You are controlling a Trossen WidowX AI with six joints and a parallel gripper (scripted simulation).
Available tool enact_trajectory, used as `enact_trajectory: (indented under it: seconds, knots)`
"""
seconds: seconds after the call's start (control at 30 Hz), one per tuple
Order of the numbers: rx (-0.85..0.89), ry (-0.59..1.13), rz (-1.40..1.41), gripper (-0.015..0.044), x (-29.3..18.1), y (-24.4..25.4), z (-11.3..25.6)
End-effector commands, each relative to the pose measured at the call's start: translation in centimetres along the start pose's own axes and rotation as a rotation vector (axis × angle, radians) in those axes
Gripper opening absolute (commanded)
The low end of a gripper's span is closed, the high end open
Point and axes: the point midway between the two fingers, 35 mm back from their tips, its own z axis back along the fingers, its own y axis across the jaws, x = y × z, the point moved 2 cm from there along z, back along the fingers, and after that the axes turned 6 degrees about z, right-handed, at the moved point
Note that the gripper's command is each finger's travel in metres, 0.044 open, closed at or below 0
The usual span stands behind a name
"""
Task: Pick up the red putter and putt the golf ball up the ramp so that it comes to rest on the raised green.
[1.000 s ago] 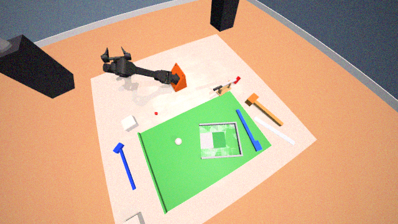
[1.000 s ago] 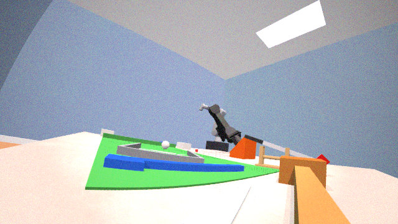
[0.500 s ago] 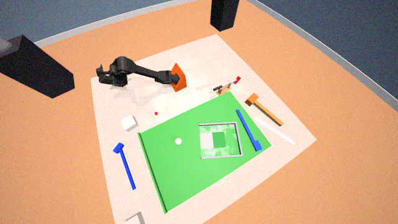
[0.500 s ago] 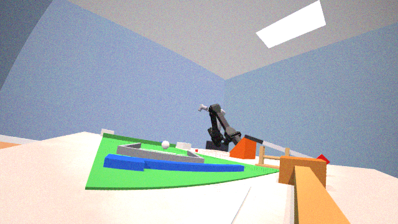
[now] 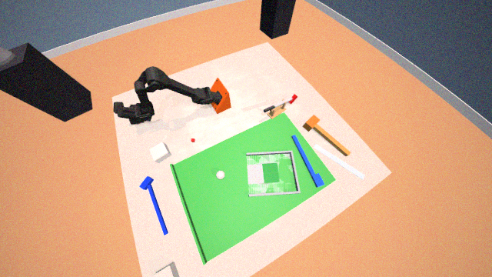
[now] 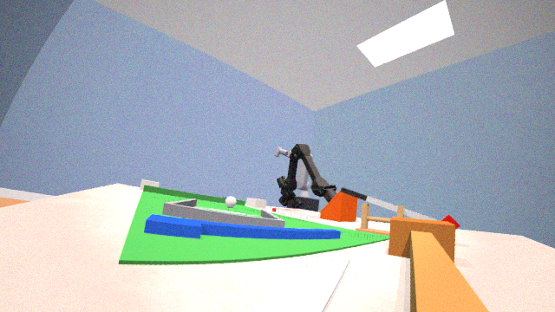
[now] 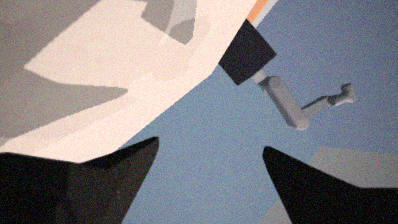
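Observation:
The red putter point(image 5: 285, 102) point(image 6: 386, 204), with black grip, pale shaft and red head, rests tilted on a small wooden stand point(image 6: 365, 217) at the mat's back corner. The white golf ball point(image 5: 220, 175) point(image 6: 231, 202) lies on the green mat point(image 5: 207, 215) point(image 6: 143, 251), left of the grey-walled enclosure in the top view. Inside the enclosure are a pale ramp panel point(image 5: 254, 175) and a darker green square point(image 5: 270, 173); their heights are hard to tell. My gripper point(image 5: 124, 114) point(image 7: 211, 146) is open and empty, at the far left, away from putter and ball.
An orange wedge point(image 5: 221, 98) point(image 6: 340, 208) stands by the arm's base. A white block point(image 5: 158, 151) and small red cube point(image 5: 193, 140) lie left of the mat, with a blue hammer point(image 5: 157, 208). A blue club point(image 5: 305, 158), orange mallet point(image 5: 332, 140) and white strip point(image 5: 340, 162) lie right of the enclosure.

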Motion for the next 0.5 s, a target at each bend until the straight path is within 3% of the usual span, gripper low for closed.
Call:
enact_trajectory:
  seconds: [0.0, 0.47]
  knots:
    - [-0.025, -0.116, -0.091, 0.0440, 2.5, -1.9, 2.2]
    - [-0.048, -0.554, -0.363, 0.0440, 10.0, -7.8, 12.9]
